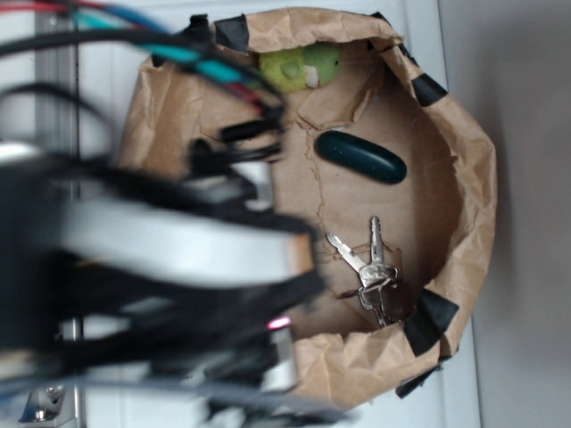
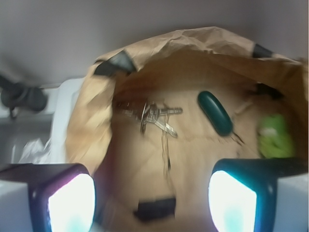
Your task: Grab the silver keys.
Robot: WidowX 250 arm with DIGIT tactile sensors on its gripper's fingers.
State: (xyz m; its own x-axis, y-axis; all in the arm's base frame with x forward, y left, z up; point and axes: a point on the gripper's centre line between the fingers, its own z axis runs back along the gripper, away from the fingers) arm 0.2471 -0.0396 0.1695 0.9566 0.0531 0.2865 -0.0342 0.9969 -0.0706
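The gripper (image 2: 152,193) is wide open and holds nothing, and the keys (image 2: 149,115) lie ahead of it, blades pointing sideways.

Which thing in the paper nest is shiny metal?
The silver keys, with two blades splayed from a ring. The dark green oval case is smooth, and the green plush toy is fuzzy.

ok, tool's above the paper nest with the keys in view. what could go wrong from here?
1. The silver keys lie flat on crumpled brown paper, blades splayed; the fingers could snag or drag the paper rather than get under the metal.
2. The keys sit close to the paper wall and a black tape patch, so one finger may hit the rim.
3. The dark green oval case lies nearby; a drifting descent might close on it.
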